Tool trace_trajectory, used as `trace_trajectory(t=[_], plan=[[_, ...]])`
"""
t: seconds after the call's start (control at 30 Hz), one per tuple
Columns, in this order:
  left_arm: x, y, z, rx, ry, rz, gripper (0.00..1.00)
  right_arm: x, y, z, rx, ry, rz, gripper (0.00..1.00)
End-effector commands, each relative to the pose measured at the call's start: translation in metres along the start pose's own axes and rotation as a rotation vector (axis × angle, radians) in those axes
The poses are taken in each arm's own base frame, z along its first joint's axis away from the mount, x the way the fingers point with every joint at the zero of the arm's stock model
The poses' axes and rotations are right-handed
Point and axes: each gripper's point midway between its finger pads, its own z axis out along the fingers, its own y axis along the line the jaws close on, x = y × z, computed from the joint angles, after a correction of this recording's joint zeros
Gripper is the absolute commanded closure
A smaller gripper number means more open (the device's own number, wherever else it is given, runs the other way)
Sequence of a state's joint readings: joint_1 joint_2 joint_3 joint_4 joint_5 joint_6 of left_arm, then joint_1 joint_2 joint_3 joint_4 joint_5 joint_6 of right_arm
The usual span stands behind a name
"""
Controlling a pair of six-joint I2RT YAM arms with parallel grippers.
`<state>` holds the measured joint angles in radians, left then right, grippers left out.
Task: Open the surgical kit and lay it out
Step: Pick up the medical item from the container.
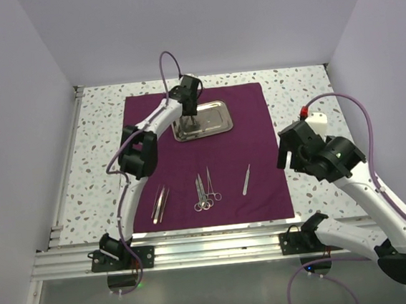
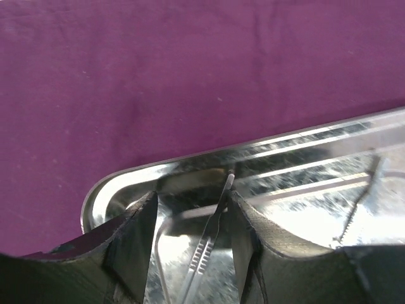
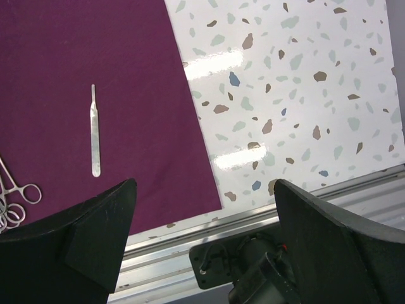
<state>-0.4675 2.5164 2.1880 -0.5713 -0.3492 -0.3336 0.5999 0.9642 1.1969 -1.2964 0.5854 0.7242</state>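
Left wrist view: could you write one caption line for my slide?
Left gripper in the steel tray on the purple cloth, jaws open either side of a slim instrument.

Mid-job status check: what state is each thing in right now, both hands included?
Cloth wrap: unfolded, spread flat.
Steel tray: upright on the cloth, far side.
Slim instrument: lying in the tray.
Left hand: down in the tray, open astride that instrument.
Right hand: open, empty.
Tweezers: flat on the cloth.
Ring-handled instruments: flat on the cloth.
Flat handle: flat on the cloth.
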Motion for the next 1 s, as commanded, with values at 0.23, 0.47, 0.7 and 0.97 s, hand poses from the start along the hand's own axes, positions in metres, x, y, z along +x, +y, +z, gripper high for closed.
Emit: trace_trajectory(t=[0.23,0.47,0.7,0.97], plan=[[0.031,0.032,0.026,-0.082,0.108,-0.007,0.57,-0.015,0.007,0.002,0.008,-0.036,0.013,0.06],[0.052,0.028,0.035,-0.061,0.162,-0.004,0.77,-0.017,0.011,0.005,0.008,-0.034,0.016,0.06],[0.067,0.022,0.041,-0.016,0.208,-0.007,1.0,-0.015,0.011,0.006,0.009,-0.028,0.015,0.06],[0.013,0.009,0.006,0.087,0.105,-0.07,1.0,-0.015,0.009,0.002,-0.006,-0.044,0.031,0.06]])
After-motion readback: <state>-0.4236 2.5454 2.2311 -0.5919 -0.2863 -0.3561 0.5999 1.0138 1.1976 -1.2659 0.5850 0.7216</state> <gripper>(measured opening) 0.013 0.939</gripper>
